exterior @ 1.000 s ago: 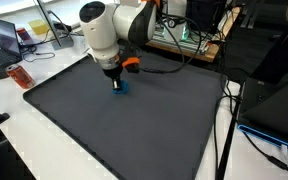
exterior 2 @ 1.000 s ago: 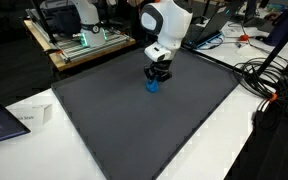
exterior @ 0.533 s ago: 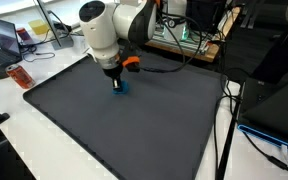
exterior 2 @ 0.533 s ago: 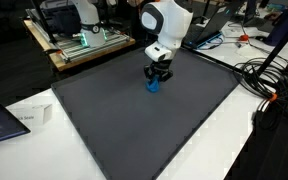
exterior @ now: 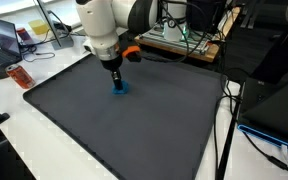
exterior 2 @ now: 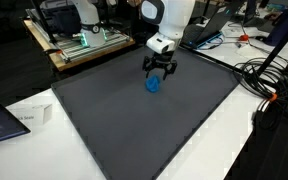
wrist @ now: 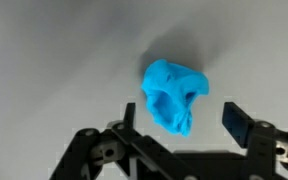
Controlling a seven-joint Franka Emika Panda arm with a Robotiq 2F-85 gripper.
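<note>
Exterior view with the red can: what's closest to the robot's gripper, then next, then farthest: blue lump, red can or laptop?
1. Crumpled blue lump, on the dark mat just below the open gripper.
2. Small red can, beside the mat's edge at picture left.
3. Open laptop, farther back in that corner.
</note>
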